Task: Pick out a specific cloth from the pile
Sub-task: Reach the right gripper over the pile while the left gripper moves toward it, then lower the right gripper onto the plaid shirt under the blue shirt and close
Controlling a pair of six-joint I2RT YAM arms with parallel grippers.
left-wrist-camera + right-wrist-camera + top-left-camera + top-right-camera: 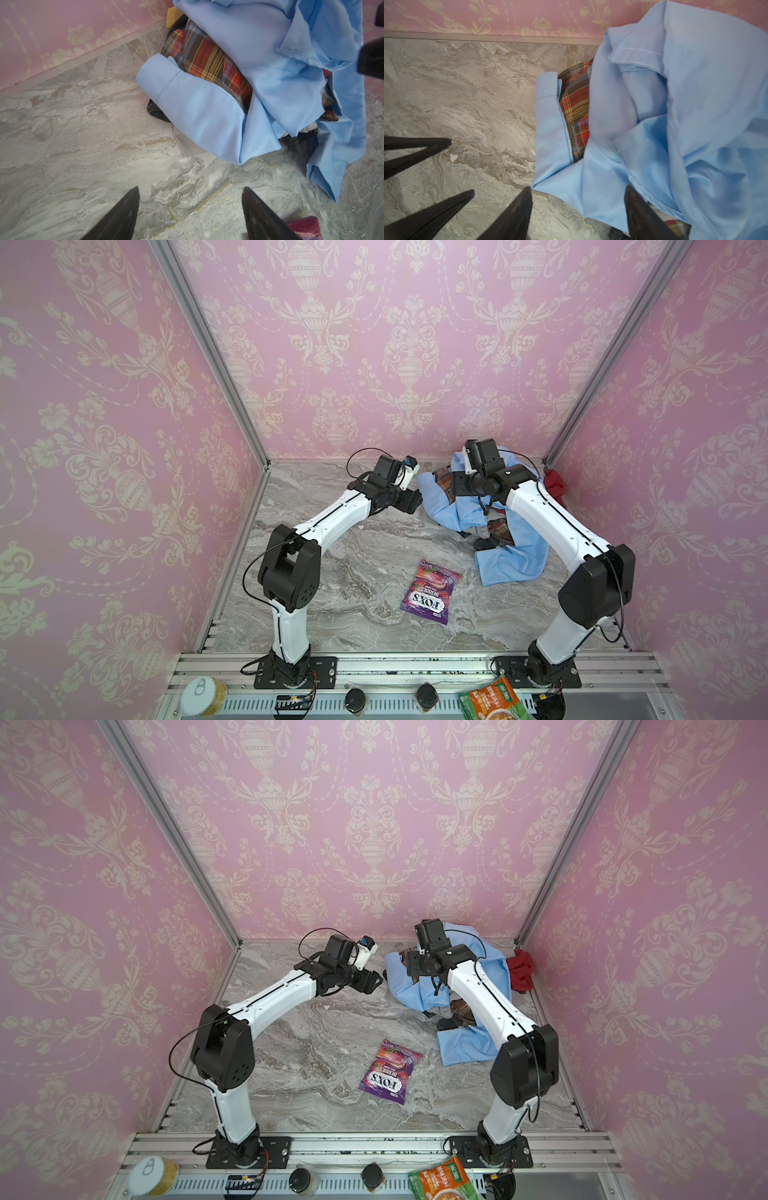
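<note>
Pile sits toward the table's far right corner, about 1 o'clock from table centre in both top views. The cloth is buried in it under a light blue shirt. A plaid patch shows at the pile's 10 o'clock edge between a shirt sleeve and the shirt body, and another near the pile's middle. Left arm: elbow raised, forearm reaching toward 2 o'clock, wrist just beside the pile's 9 o'clock side. The left gripper is above bare tabletop with fingers spread and nothing between them. Right arm: elbow high by the right wall, forearm stretched toward 11 o'clock across the pile. The right gripper is above the pile's 9 o'clock edge, also spread, one finger over the tabletop and the other over blue shirt fabric, pinching nothing. A purple candy bag lies at the pile's 7 o'clock, well apart. A red garment lies at its 2 o'clock against the wall.
</note>
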